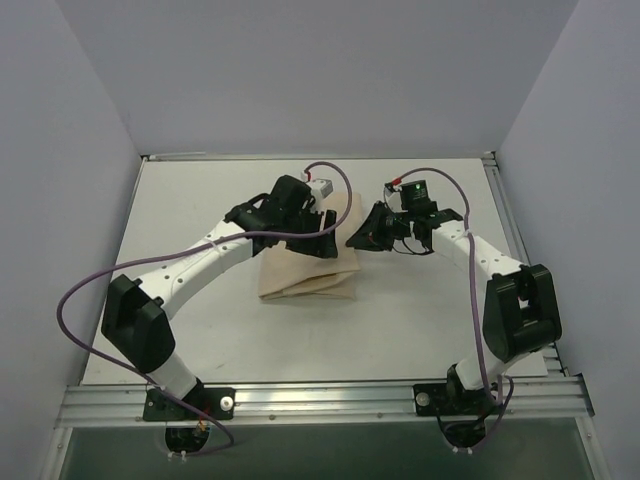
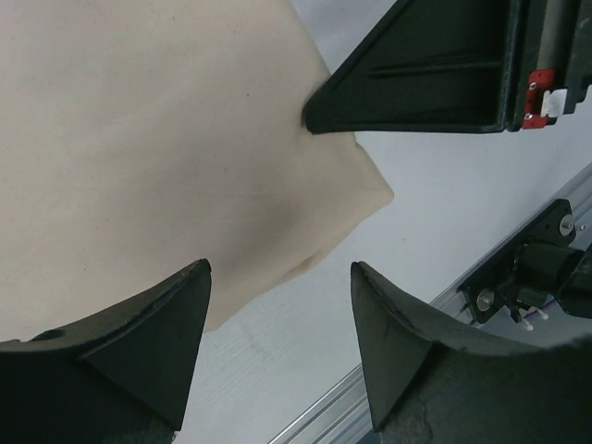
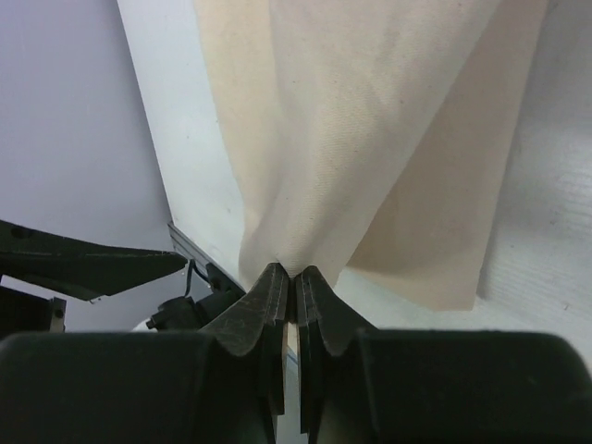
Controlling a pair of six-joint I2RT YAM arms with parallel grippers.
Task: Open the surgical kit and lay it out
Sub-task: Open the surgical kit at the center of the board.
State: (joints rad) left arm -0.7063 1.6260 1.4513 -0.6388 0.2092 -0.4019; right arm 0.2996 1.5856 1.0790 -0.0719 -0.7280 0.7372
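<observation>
We see the beige cloth wrap lying mid-table, still folded, so its contents are hidden. The right gripper is pinched tight on a bunched edge of the cloth, which fans out from the pinch. The left gripper has its jaws apart and empty, just over a wrap corner. In the top view the left arm covers the wrap's far part, and the pinch is hard to make out.

cloth wrap: plain beige, no pattern, darker in the folds just ahead of the right pincer
left pincer: matte black
right pincer: matte black
tabletop: white beneath both pincers
cables: purple, looping along the arms
arm links: white, black joints
</observation>
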